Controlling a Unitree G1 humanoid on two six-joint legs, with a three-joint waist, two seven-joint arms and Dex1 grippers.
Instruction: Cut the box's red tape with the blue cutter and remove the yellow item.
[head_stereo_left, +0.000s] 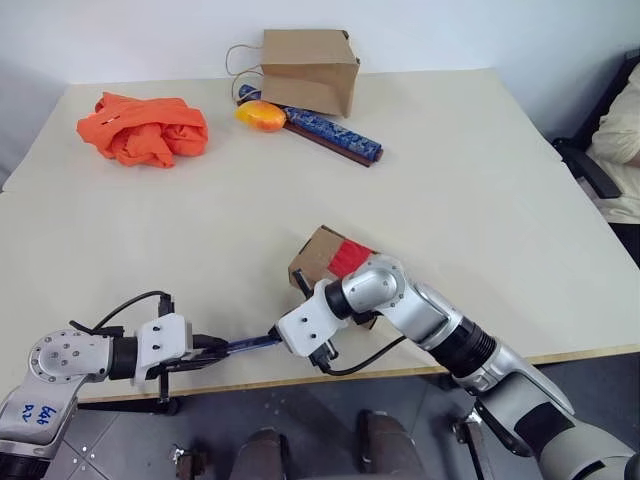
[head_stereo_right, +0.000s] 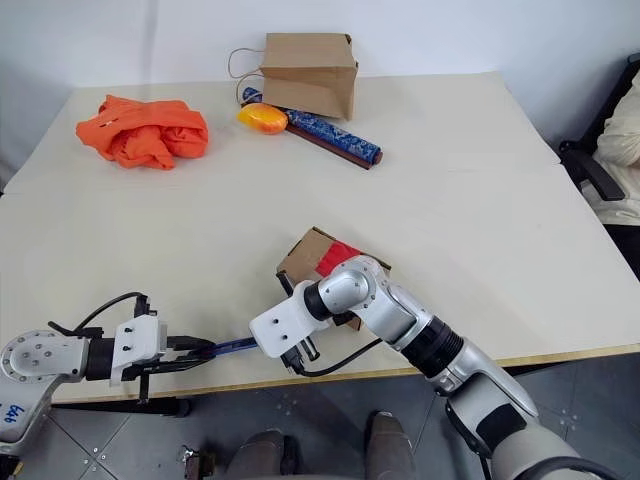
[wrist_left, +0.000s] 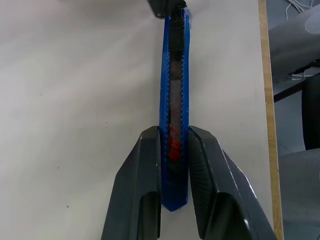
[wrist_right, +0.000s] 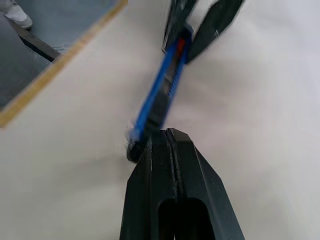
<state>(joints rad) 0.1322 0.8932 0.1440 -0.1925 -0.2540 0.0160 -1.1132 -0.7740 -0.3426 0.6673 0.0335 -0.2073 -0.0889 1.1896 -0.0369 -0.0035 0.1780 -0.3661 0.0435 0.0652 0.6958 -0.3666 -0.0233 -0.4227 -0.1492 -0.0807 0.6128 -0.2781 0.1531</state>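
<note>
From the head camera, the left gripper (head_stereo_left: 215, 352) sits at the near edge of the table (head_stereo_left: 480, 200), toward its near-left corner, its two black fingers clamped on one end of the blue cutter (head_stereo_left: 252, 344), which runs level along that edge toward the right gripper (head_stereo_right: 296, 355). The right gripper's fingers are pressed together and hold nothing; they sit at the cutter's far end, and contact cannot be judged from here. Just behind the right wrist, near the middle of the near edge, stands the box (head_stereo_left: 318, 255) with the red tape (head_stereo_left: 350, 258) across its top flaps, partly covered by the arm. Along the far edge a brown paper bag (head_stereo_left: 310, 68) lies on its side, its inside out of sight; just in front of it lie an orange-yellow oval thing (head_stereo_left: 261, 116) and a long blue patterned rod (head_stereo_left: 335, 135). An orange cloth bundle (head_stereo_left: 145, 128) lies near the far-left corner. A person's light sleeve (head_stereo_left: 622, 140) shows beyond the right edge, beside a dark chair.

In the left wrist view the fingers (wrist_left: 145, 180) squeeze the cutter (wrist_left: 174, 100) on both flanks, red marks showing between them; the wooden table edge (wrist_left: 266, 100) runs beside it.

In the right wrist view the closed fingers (wrist_right: 172, 170) meet the cutter's dark tip (wrist_right: 133, 149), with the left gripper's fingers (wrist_right: 215, 22) on its other end, and grey floor lies past the table edge.
</note>
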